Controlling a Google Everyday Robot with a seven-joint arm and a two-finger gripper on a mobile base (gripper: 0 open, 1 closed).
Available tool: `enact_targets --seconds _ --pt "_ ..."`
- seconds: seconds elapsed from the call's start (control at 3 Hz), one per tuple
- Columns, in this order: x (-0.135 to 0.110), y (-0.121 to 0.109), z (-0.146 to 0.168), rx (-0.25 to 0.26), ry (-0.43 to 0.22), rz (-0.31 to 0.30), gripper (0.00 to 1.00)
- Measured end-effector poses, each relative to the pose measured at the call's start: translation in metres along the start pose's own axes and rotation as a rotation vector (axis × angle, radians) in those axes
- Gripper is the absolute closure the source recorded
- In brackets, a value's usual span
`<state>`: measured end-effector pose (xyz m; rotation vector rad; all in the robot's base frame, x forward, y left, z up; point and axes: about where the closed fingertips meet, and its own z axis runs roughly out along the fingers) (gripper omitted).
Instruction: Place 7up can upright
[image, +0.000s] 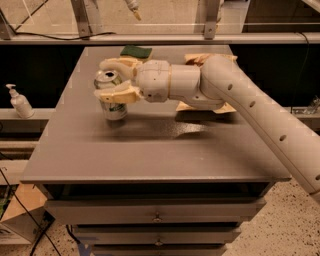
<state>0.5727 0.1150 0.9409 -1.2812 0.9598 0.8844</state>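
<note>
Open jaws around 7up can (115, 107) upright on grey table (150, 155); speckled floor (280, 225).

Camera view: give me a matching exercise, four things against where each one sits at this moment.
1. silver-and-white aluminium 7up can
2. flat green sponge
3. brown snack bag
4. white pump bottle

A. on the ledge left of the grey table
B. at the table's far edge
C. partly hidden behind the arm
D. upright on the table, between the open jaws of the cream two-finger gripper

Pairs: 1-D, 2-B, 3-C, 4-A
</note>
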Motion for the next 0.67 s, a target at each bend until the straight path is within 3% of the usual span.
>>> enact_targets --seconds 0.33,0.67 --pt "-0.001 0.0012 0.0023 -0.004 -0.001 -0.002 0.0" --pt "-0.001 0.0012 0.0024 -0.004 -0.001 -0.002 0.0"
